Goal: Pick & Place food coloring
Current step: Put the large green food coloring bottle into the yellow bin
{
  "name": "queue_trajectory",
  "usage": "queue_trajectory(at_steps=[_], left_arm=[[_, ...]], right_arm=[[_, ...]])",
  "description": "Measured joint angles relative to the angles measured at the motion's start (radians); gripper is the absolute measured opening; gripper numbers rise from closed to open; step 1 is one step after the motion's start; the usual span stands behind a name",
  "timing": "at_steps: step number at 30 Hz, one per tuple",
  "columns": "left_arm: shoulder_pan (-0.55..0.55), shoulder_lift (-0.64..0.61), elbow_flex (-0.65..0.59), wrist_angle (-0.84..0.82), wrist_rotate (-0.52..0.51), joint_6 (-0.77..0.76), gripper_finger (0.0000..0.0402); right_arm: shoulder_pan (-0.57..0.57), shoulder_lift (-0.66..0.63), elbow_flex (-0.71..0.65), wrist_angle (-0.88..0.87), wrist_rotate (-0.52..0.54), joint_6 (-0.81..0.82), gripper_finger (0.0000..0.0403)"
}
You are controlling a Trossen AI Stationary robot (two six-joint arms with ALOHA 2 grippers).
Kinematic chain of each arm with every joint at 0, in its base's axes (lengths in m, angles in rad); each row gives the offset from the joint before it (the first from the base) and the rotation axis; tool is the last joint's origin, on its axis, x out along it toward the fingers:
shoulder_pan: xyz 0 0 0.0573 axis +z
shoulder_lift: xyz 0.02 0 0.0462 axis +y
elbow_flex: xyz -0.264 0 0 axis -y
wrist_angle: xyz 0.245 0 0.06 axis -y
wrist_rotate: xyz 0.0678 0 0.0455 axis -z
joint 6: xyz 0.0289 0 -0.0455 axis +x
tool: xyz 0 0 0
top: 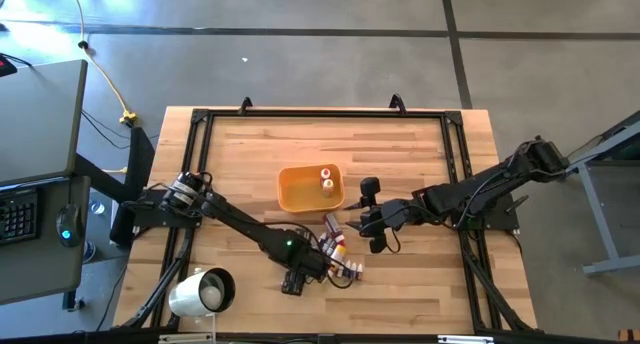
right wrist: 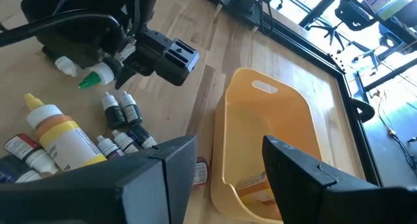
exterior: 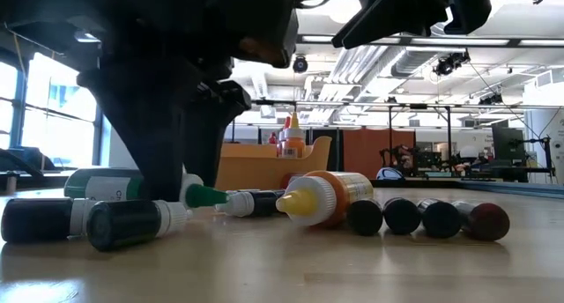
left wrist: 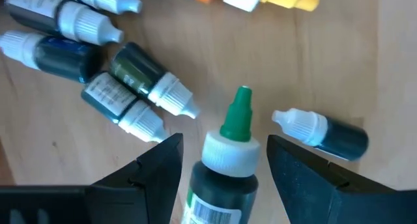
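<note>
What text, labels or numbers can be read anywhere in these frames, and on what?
"9": on the pale label of the green-capped dropper bottle lying at the left gripper, low view.
Printed labels on the small white-capped dark bottles: too blurred to read.
White label inside the orange plastic tray: too small to read.
Nothing else legible.

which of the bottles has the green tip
The dark bottle between the left gripper's open fingers; the loose ones around it have white tips.

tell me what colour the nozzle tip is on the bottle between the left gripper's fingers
Green, on the dark dropper bottle; clearest in the left wrist view.
</note>
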Motion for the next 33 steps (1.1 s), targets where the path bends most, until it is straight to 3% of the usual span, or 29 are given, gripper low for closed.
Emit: queue_trajectory(at_steps=[33], left_arm=[[0.0,0.037,0.001,0.004,-0.004,0.015,0.0218]], right_arm=[[0.0,0.0,0.0,0.0,0.0,0.0,0.017]])
